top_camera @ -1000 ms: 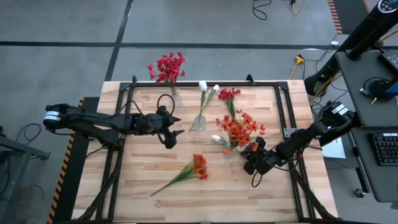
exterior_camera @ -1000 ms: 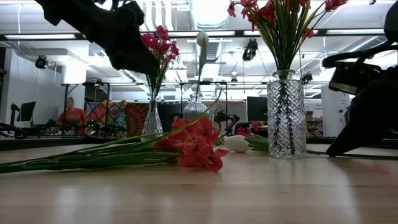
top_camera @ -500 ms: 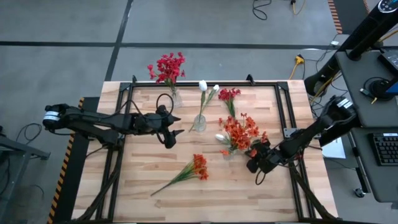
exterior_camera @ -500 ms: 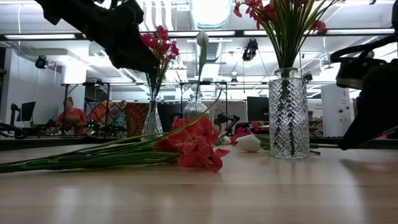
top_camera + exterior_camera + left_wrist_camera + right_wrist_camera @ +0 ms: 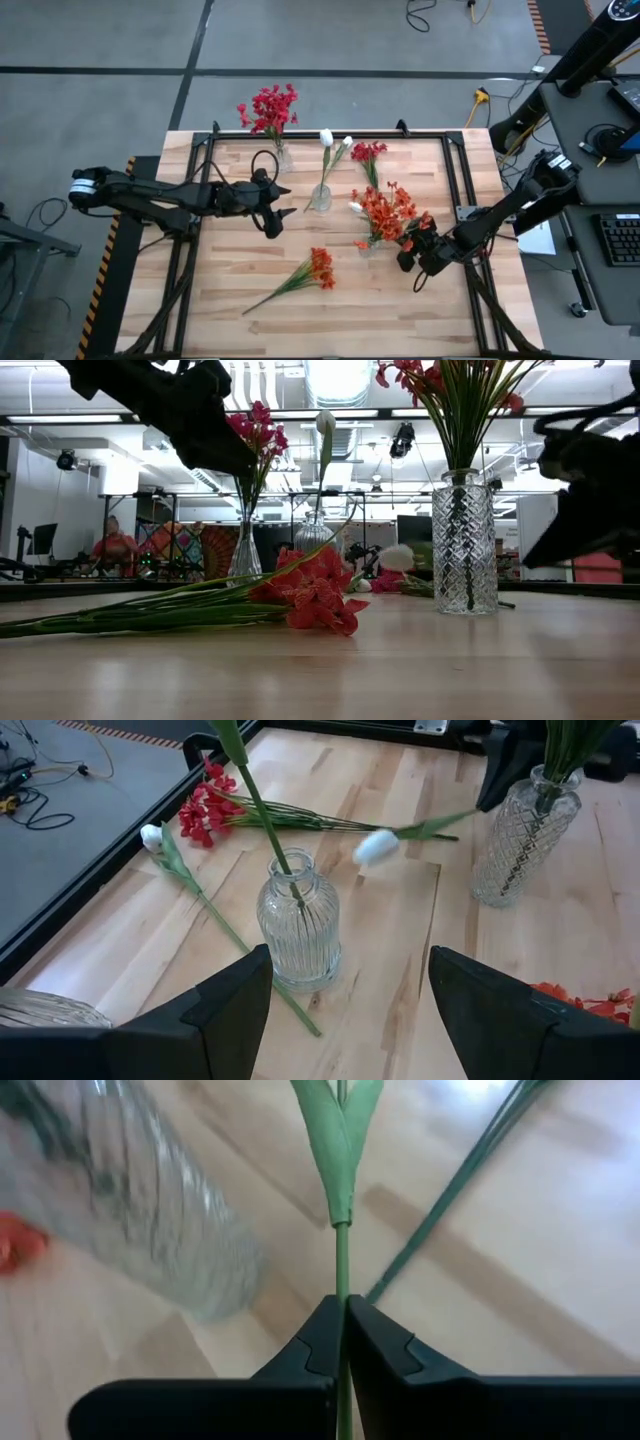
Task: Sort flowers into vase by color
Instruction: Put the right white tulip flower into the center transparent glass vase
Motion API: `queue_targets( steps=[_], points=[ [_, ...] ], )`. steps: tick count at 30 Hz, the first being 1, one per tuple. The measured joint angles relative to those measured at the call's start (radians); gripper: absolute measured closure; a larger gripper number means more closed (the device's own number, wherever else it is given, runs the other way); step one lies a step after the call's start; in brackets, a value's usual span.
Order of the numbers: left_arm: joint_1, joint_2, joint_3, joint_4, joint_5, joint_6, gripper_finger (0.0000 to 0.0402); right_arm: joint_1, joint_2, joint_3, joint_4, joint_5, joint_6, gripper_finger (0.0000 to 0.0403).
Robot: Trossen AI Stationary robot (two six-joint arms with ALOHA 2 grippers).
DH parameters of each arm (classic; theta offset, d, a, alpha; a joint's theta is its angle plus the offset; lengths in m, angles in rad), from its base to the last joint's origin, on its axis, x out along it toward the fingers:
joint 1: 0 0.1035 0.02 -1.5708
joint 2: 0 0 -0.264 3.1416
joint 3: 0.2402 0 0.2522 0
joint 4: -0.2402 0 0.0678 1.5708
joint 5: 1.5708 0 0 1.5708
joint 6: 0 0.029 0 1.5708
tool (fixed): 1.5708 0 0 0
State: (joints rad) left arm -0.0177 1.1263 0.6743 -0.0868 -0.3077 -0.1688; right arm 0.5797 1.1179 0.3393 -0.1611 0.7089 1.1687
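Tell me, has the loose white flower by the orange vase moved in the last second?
Yes. In the high view the white flower has risen up-picture along the orange-flower vase, its stem pinched in the right gripper.

Tabletop (image 5: pixel 400 670): one orange-red flower stem (image 5: pixel 300 595) lying flat; cut-glass vase (image 5: pixel 464 540) holding orange-red flowers; two smaller vases behind, one with crimson flowers (image 5: pixel 255 430), one with a white bud (image 5: pixel 325 422).

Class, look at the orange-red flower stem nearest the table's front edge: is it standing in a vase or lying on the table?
Lying flat on the table, outside any vase: the orange-red flower stem rests lengthwise on the wood in the high and low views.
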Motion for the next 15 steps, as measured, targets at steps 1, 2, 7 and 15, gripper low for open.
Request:
queue_targets(
  steps=[1,2,7,15],
  points=[
    [0.000,0.000,0.000,0.000,0.000,0.000,0.0150,0.000,-0.017,0.000,-0.010,0.019,0.001,0.0394],
    [0.000,0.000,0.000,0.000,0.000,0.000,0.0150,0.000,-0.034,0.000,-0.023,0.034,0.001,0.0394],
    [0.000,0.000,0.000,0.006,0.000,0.000,0.0150,0.000,-0.131,0.000,-0.082,0.140,-0.003,0.0394],
    [0.000,0.000,0.019,0.023,0.000,0.008,0.0150,0.000,-0.271,0.001,-0.088,0.367,-0.126,0.0394]
  ],
)
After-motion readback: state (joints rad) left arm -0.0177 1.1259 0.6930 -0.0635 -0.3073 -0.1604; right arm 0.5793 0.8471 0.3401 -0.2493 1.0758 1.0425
